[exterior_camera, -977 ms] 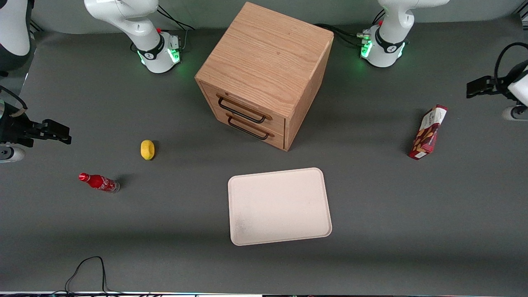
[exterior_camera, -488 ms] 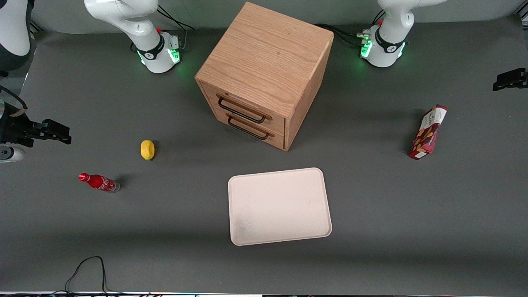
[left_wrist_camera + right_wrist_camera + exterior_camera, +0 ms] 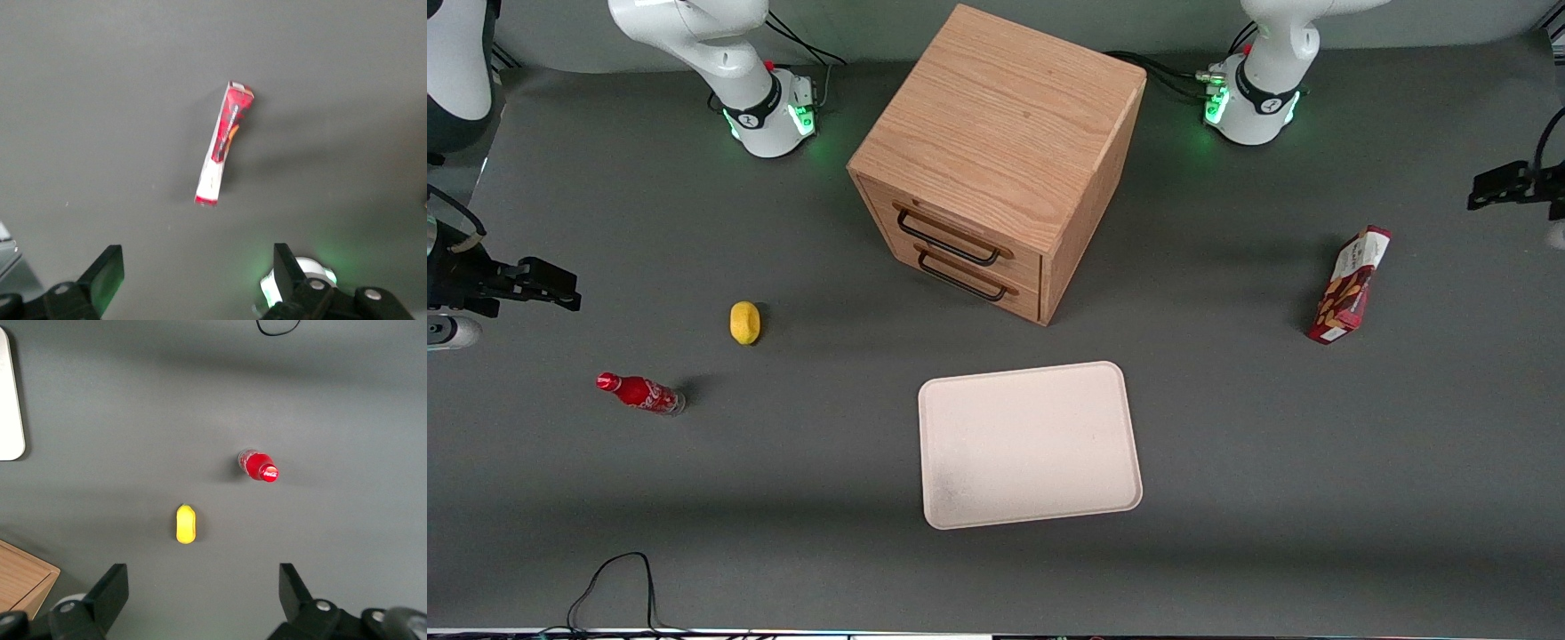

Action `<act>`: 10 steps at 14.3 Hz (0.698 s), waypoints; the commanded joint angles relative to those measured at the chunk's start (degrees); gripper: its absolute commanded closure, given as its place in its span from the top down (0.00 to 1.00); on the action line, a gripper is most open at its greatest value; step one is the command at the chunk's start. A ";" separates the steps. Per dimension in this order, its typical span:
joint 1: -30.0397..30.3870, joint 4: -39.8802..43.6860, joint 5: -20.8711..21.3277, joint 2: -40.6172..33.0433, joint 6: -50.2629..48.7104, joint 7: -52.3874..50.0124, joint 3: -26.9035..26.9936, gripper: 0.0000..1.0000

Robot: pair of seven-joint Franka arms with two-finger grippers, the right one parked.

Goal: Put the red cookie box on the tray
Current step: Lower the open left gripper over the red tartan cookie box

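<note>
I hold the claw [image 3: 193,283] wide and high above the red cookie box [image 3: 1349,284] near the worktop's working-arm edge, so its fingers can straddle it; tray [image 3: 1030,444] waits.

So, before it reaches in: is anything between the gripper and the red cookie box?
Nothing visible. The open gripper hangs above the red cookie box, with bare table from there to the tray.
</note>
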 commanded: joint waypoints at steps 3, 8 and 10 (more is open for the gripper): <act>1.56 -20.82 0.06 -3.91 22.08 0.70 0.33 1.00; 1.83 -29.71 0.06 1.19 39.07 0.79 0.33 1.00; 1.83 -32.52 0.06 2.51 43.29 0.79 0.33 1.00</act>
